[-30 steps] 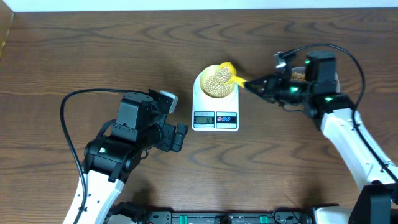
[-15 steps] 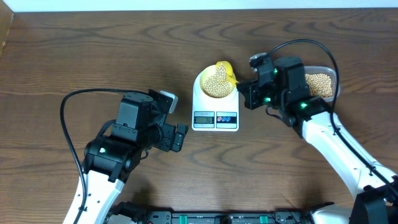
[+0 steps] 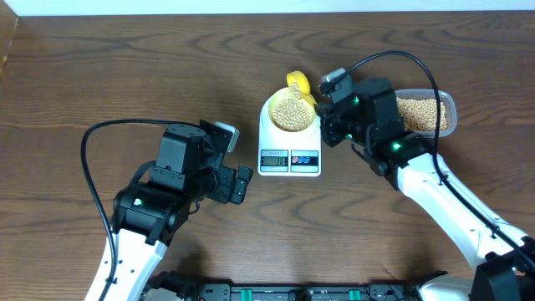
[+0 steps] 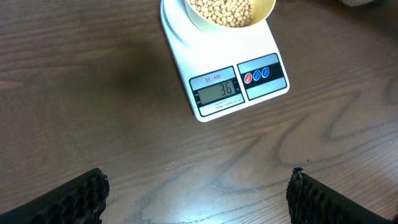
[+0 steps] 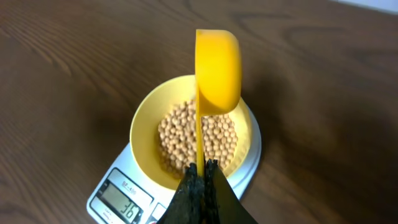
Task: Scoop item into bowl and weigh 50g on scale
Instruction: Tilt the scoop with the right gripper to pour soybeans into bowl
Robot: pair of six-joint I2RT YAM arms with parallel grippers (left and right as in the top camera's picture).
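The pale-yellow bowl sits on the white scale and holds tan beans. The scale's display reads 36. My right gripper is shut on the handle of a yellow scoop, which is turned on its side above the bowl's far rim. The scoop also shows in the overhead view. More beans lie in a clear container at the right. My left gripper is open and empty, well above the table to the left of the scale.
The left arm rests left of the scale. A black cable loops beside it. The table's far edge runs along the top.
My right gripper has turned the scoop on its side over the bowl. The heap of beans in the bowl has flattened. The left arm has not moved.
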